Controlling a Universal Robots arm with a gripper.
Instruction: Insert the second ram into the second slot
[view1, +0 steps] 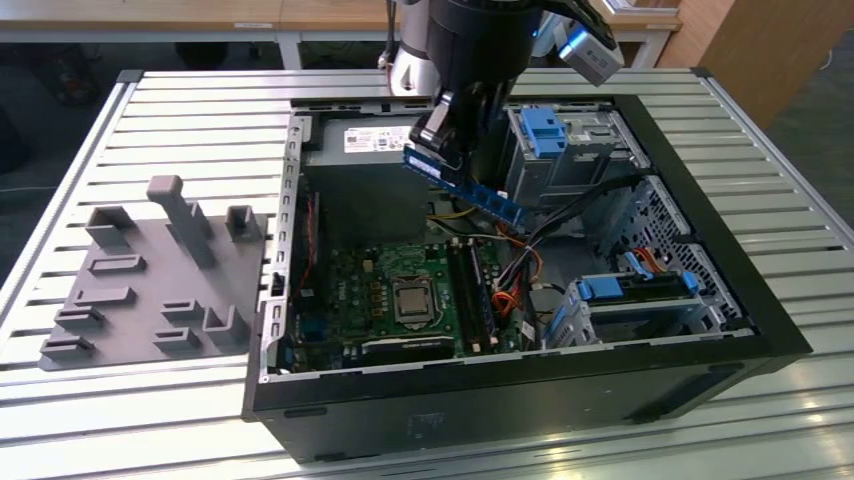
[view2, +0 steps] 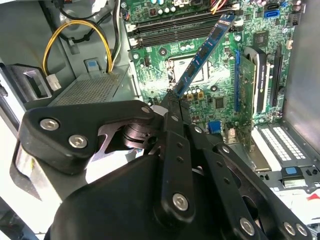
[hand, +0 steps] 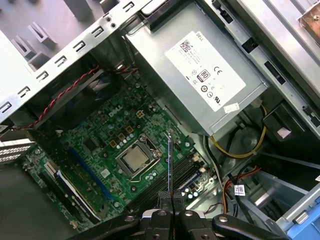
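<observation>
A white printed label stands on the grey power supply at the far end of the case. White lettering marks the green motherboard. The fine print on both is too small for me to read.

Slatted metal table, open black computer case at centre, grey slotted holder on the exterior view's left

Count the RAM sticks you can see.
1. The second ram is clamped in the gripper, tilted above the motherboard. Another may already sit in the memory slots; that cannot be told.
</observation>
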